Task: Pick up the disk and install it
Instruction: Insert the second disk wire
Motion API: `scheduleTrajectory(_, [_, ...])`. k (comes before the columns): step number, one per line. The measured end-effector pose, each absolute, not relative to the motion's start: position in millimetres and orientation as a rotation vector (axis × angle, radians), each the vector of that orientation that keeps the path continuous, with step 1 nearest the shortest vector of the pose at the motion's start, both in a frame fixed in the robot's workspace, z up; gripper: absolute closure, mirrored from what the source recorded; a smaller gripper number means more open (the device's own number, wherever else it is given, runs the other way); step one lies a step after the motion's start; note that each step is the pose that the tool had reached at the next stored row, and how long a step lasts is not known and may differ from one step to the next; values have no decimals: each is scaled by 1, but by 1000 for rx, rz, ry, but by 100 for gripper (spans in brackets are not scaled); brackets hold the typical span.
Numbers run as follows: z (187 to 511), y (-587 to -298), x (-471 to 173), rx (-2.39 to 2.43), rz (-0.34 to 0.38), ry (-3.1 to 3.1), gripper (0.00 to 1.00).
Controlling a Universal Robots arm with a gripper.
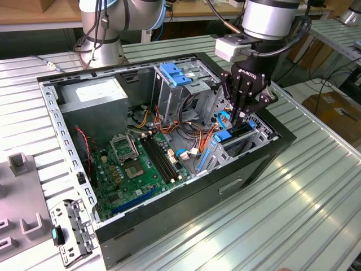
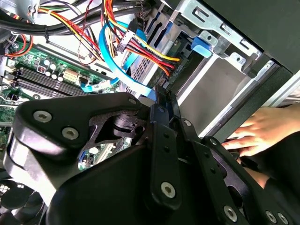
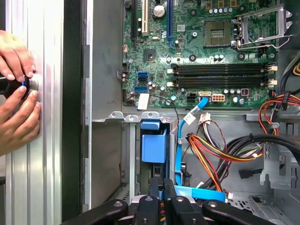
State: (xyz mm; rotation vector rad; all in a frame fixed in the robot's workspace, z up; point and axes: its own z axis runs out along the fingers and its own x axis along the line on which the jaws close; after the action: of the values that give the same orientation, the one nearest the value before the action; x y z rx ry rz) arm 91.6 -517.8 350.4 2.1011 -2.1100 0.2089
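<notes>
On the exterior view's right, at the corner of the open computer case (image 1: 186, 217) that lies on the ribbed metal counter (image 1: 304, 192), the end effector (image 1: 240, 117) hangs point-down over the drive cage, its fingers drawn together with nothing seen between them. The disk (image 1: 228, 136) sits in that cage on edge, so that little more than its bright blue carrier faces up out of the case. In the first wrist view the blue carrier of the disk (image 3: 153, 147) fills a narrow slot, and its long visible edge runs from the motherboard (image 3: 206, 51) side straight toward the end effector (image 3: 161, 187), whose tips are just beside the slot's near end. Whether the tips touch the disk cannot be told. A flat blue data cable (image 3: 180, 140) and a bundle of red, yellow and black wires (image 3: 213, 147) lie just beside the cage. A person's hands (image 3: 16, 112) rest on the counter outside the case wall, around a small dark object; one hand (image 2: 255, 133) also appears in the second wrist view, beyond the end effector (image 2: 164, 107)
</notes>
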Motion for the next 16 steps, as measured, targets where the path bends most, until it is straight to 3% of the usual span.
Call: scheduleTrajectory(16, [350, -528, 90, 2155, 168, -2162, 84])
